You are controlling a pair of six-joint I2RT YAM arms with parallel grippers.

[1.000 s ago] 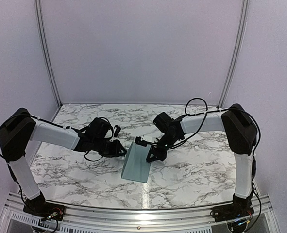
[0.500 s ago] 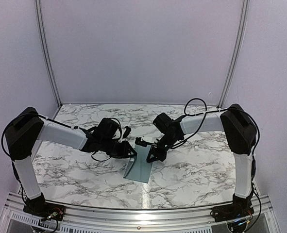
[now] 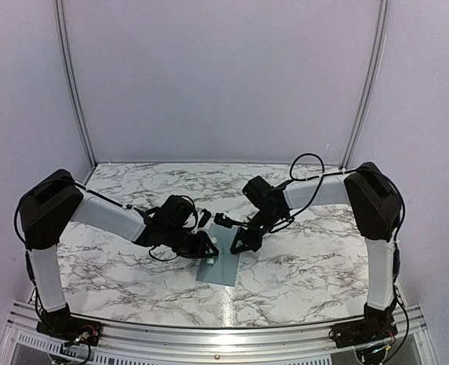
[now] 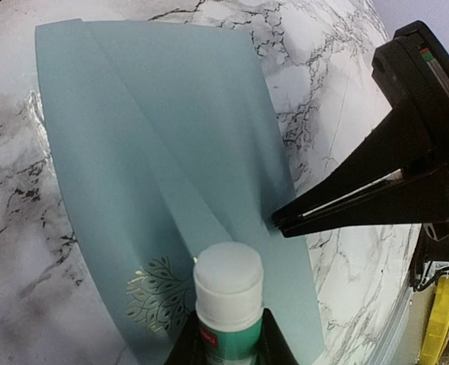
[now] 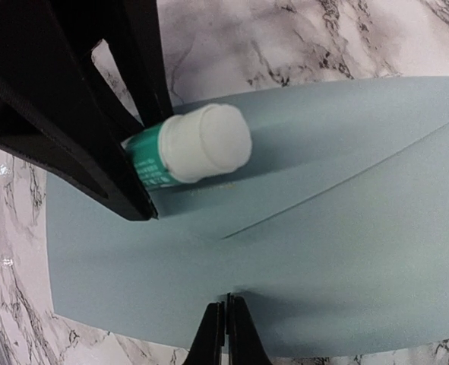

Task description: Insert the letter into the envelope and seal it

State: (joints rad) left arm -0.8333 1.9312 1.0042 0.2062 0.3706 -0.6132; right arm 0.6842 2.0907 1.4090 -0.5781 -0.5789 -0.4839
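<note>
The muted blue-grey rectangular paper envelope (image 3: 221, 264) lay flat on the white grey-veined marble desk (image 3: 323, 258), between the two arms and toward the near edge. Its triangular flap was folded over the body, with creases running across the paper in both wrist views. No letter showed anywhere, so it was probably already inside, though the frames could not confirm this.

The left hand (image 4: 228, 344) gripped a short glue stick with a green label and a white top (image 4: 228, 293). It held the stick just above the envelope, near a pale leaf motif printed on the paper. Whether the white top was a cap or bare glue could not be told, nor whether it touched the paper. The right hand (image 5: 226, 319) had its fingers pressed together on nothing. Their tips were set down on the envelope close to the point of the flap, apparently pinning it to the desk.

The step in hand appeared to be the sealing, with the flap just folded over by the left hand. The next move would call for the right hand to move toward the envelope's far end. The other hand would need to keep the envelope from sliding, and the flap would then have to be pressed flat.
</note>
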